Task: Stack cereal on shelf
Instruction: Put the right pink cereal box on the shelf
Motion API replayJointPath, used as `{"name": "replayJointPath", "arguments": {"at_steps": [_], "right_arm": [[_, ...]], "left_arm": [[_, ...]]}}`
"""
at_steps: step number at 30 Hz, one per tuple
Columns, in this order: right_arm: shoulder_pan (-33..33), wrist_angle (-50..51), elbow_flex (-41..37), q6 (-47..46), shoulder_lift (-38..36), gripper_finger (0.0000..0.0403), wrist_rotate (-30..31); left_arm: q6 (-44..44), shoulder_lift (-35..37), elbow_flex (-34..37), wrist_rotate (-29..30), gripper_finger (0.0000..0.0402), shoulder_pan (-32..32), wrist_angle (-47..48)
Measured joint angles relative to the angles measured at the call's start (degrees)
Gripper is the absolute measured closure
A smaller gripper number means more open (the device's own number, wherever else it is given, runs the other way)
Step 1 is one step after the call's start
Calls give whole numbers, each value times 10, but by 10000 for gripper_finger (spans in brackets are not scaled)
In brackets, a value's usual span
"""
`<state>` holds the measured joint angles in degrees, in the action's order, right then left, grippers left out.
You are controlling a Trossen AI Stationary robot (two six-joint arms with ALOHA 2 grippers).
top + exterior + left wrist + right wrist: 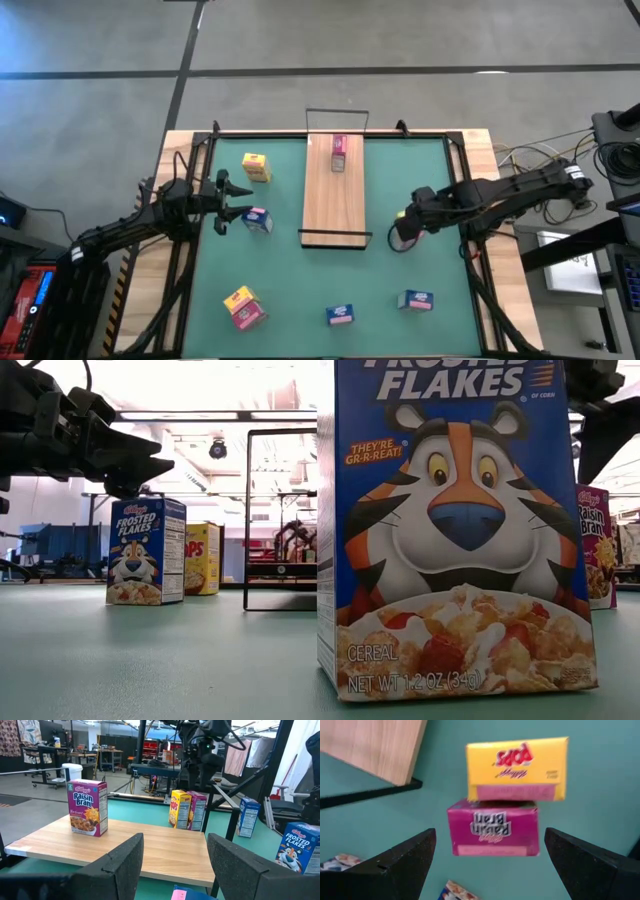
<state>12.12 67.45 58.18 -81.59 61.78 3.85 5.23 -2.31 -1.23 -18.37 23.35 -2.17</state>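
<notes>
The shelf point(335, 195) is a light-wood board lying lengthwise in the middle of the green table. One pink Raisin Bran box point(339, 152) point(88, 814) stands on its far end. Other cereal boxes stand on the table. Just right of the shelf's near corner, my right gripper point(405, 232) point(490, 855) hangs open and points steeply down. Below it a yellow Pops box point(516, 767) and a pink Raisin Bran box point(493, 827) stand side by side, clear of its fingers. At the shelf's left my left gripper point(222, 202) point(175, 865) is level and open, holding nothing.
Left of the shelf stand a yellow box point(256, 167) and a blue box point(258, 220). A yellow and pink pair point(243, 307), a blue and pink box point(340, 315) and a blue box point(416, 300) stand near the front edge. Black rails point(337, 237) close the shelf's short ends.
</notes>
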Motion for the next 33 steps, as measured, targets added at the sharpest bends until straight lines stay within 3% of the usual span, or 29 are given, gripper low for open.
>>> {"name": "replayJointPath", "arguments": {"at_steps": [13,33], "right_arm": [[13,1,3,10,55,42,-22],[13,33,34,27,75,31,-24]], "left_arm": [[0,0,0,0,198,0,0],[0,0,0,0,198,0,0]]}}
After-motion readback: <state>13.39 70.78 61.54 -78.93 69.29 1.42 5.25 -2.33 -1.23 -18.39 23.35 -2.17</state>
